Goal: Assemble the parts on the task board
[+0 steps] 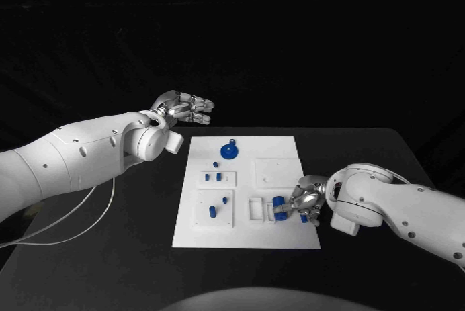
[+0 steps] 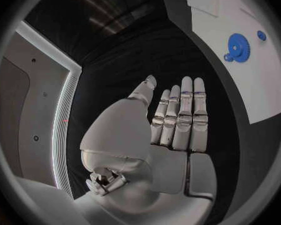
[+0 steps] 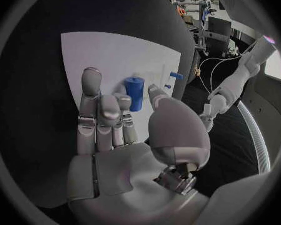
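One blue cylinder (image 3: 135,92) sits ungripped beneath the right hand's (image 1: 305,202) fingertips over the task board's (image 1: 281,238) near right corner, so the hand should come down upright and slowly (left hand (image 1: 184,109) idles beyond the far left corner, fingers straight, holding nothing).

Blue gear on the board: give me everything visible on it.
The gear is a flat, toothed blue disc, plastic-looking, with a hub at its centre. It lies flat on the white board near the far edge, a smaller blue piece close beside it. Nothing grips it: the left hand hovers off the board over the black table, fingers apart and empty.
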Available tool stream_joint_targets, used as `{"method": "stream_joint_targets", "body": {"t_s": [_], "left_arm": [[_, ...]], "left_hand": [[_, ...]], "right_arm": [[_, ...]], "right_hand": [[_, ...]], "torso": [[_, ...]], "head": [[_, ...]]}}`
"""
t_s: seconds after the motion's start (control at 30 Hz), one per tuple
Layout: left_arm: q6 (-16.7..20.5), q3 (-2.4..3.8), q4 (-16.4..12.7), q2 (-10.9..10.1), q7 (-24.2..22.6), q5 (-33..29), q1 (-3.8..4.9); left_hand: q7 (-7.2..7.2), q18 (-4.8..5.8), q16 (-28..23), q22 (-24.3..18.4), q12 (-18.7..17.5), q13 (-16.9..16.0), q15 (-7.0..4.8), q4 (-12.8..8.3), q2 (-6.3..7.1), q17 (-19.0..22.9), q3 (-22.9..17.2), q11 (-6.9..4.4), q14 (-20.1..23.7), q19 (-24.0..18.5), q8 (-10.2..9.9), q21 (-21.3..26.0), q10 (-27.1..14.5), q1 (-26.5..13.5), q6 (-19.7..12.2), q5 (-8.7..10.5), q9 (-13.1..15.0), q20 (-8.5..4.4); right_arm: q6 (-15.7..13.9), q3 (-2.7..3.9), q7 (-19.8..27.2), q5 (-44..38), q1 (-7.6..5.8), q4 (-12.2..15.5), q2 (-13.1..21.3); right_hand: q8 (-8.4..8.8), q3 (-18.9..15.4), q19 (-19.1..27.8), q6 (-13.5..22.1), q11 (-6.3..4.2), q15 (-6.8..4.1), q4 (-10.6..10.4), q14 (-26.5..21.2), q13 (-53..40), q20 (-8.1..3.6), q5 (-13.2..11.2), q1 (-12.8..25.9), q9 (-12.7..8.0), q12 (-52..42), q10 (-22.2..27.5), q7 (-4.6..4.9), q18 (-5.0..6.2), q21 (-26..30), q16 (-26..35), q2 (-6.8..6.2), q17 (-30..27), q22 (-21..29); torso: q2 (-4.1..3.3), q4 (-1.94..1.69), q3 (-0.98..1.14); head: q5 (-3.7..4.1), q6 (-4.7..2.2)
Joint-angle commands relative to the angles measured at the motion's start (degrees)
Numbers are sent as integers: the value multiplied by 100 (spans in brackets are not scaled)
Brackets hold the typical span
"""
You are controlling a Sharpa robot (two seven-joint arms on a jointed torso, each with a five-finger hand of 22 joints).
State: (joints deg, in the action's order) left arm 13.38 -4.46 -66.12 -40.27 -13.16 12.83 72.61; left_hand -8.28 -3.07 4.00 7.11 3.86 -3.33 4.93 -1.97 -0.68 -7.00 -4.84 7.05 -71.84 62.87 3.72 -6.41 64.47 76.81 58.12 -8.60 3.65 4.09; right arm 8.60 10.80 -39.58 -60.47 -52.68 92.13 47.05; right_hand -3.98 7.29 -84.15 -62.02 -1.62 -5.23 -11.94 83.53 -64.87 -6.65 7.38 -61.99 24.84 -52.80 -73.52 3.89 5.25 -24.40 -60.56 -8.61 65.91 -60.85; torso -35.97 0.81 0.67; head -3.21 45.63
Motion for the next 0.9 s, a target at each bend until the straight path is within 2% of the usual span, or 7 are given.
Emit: {"method": "stream_joint_targets", "body": {"t_s": [0.03,0.33,0.5,0.8,0.9], "left_arm": [[-62,3,-7,9,-51,-49,-5],[-82,2,-3,0,-44,-54,-6],[-96,1,-2,2,-39,-56,-6],[-127,0,-2,13,-23,-56,-6],[-134,-1,-1,13,-19,-56,-6]], "left_hand": [[-9,43,-20,-17,-16,-10,18,39,-8,-14,30,9,18,-11,-6,11,-50,-55,-39,36,3,6],[-9,43,-21,-26,-15,-10,19,60,-10,-19,53,9,20,-9,-6,16,-50,-62,-45,38,3,9],[-9,43,-21,-26,-15,-10,19,60,-10,-19,53,9,20,-9,-6,16,-50,-62,-45,38,3,9],[-9,43,-21,-26,-15,-10,19,60,-10,-19,53,9,20,-9,-6,16,-50,-62,-45,38,3,9],[-9,43,-21,-26,-15,-10,19,60,-10,-19,53,9,20,-9,-6,16,-50,-62,-45,38,3,9]], "right_arm": [[-86,-35,-149,-113,25,-60,-31],[-134,-53,-180,-199,14,-138,-94],[-58,-127,-215,-228,7,-184,-143],[-120,-226,-263,-380,-13,-268,-219],[-141,-251,-279,-429,-26,-292,-234]], "right_hand": [[37,-31,-182,40,32,33,-15,-1,-7,45,27,-32,-42,35,-4,-11,8,27,-7,-34,5,-9],[36,-96,-192,68,40,40,-98,4,-8,54,45,-36,-91,35,6,-1,19,26,-10,-35,25,-45],[36,-73,-193,58,45,45,131,10,-14,59,106,-20,-261,18,-6,9,25,-12,-43,64,62,-111],[37,-59,-196,57,48,50,573,10,-18,61,509,-78,-412,12,-7,22,28,-8,-64,142,88,-147],[36,68,-198,43,47,46,714,11,-21,60,589,-113,-446,7,-9,24,25,-30,-68,181,93,-168]], "torso": [[-2,-1,-2],[-7,2,-3],[-7,2,-4],[-9,2,-8],[-9,6,-5]], "head": [[-19,17],[-43,18],[-46,30],[-51,40],[-49,41]]}}
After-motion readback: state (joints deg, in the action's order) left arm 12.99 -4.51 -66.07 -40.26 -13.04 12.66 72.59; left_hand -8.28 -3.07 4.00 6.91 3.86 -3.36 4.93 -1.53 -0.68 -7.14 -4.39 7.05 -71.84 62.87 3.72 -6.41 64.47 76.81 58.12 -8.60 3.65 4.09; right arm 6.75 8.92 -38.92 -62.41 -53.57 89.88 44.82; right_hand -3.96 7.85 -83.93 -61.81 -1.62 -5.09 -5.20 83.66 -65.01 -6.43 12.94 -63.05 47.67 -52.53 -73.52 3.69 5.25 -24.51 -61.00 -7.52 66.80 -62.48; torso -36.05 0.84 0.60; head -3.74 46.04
